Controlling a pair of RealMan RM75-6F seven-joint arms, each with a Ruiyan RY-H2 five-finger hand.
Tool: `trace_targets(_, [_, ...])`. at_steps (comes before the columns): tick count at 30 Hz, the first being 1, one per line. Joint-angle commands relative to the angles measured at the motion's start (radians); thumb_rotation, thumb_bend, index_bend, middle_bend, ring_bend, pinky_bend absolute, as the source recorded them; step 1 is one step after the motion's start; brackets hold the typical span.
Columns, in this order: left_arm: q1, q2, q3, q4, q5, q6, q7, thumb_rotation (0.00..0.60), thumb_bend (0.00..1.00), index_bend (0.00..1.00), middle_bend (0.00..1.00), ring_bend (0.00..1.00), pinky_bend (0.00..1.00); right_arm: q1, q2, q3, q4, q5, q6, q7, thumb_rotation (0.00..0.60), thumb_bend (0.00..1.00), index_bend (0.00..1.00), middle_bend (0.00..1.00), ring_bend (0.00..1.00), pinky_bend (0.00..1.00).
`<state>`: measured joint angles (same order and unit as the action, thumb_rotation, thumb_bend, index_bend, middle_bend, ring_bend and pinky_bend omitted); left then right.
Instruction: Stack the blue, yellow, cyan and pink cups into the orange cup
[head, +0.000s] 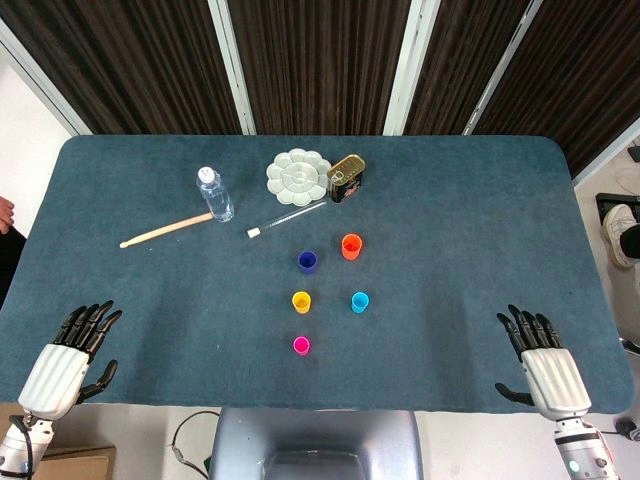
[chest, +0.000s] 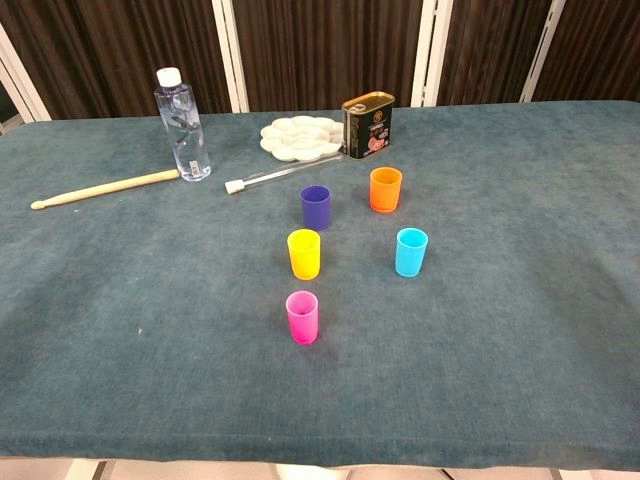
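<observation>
No cup is stacked yet; you are at the first pick. The orange cup (head: 351, 246) stands upright, with the blue cup (head: 308, 262) beside it, the yellow cup (head: 301, 301) and cyan cup (head: 360, 301) nearer you, and the pink cup (head: 301, 345) nearest. All stand apart. Your left hand (head: 68, 362) and right hand (head: 541, 365) hover above the table's near edge, fingers extended, holding nothing. Reach for one cup, grip it and carry it over the orange cup.

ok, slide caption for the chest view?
Five upright cups, blue, orange, yellow, cyan, pink, stand apart, unstacked.
</observation>
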<state>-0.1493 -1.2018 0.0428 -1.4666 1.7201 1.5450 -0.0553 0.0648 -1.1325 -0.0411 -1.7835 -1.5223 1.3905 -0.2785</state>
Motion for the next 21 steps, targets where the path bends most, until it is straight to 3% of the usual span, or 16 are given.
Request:
trace_targets(1, [-0.003,-0.002,0.0,0.001,-0.002,-0.008,-0.001,0.6,0.43,0.0,0.0,0.0,0.08,-0.001,0.004,0.0,0.0,0.0,0.0,0.01,0.6,0.25,0.0,0.0,0.0,0.0])
trace_targets(6, [-0.004,-0.005,-0.001,0.001,-0.01,-0.014,0.01,0.6,0.43,0.0,0.0,0.0,0.08,0.015,-0.004,0.021,0.017,0.015,-0.012,0.045,0.6,0.25,0.0,0.0,0.0,0.0])
trace_targets(9, [-0.001,-0.002,-0.001,-0.001,-0.008,-0.006,0.003,0.6,0.43,0.0,0.0,0.0,0.08,0.069,-0.012,0.067,0.035,0.055,-0.08,0.1,0.6,0.25,0.0,0.0,0.0,0.0])
trace_targets(14, [-0.002,0.004,0.001,0.0,-0.006,-0.006,-0.007,0.6,0.43,0.0,0.0,0.0,0.08,0.273,-0.03,0.229,0.072,0.246,-0.328,0.132,0.6,0.25,0.04,0.0,0.0,0.0])
trace_targets(17, [0.002,0.007,0.002,-0.001,-0.003,0.003,-0.01,0.6,0.43,0.0,0.0,0.0,0.08,0.406,-0.083,0.307,0.118,0.35,-0.445,0.069,0.6,0.25,0.08,0.0,0.0,0.0])
trace_targets(21, [0.007,0.015,0.002,-0.001,-0.008,0.01,-0.019,0.6,0.43,0.0,0.0,0.0,0.08,0.58,-0.205,0.384,0.222,0.505,-0.521,-0.071,0.6,0.26,0.15,0.0,0.0,0.0])
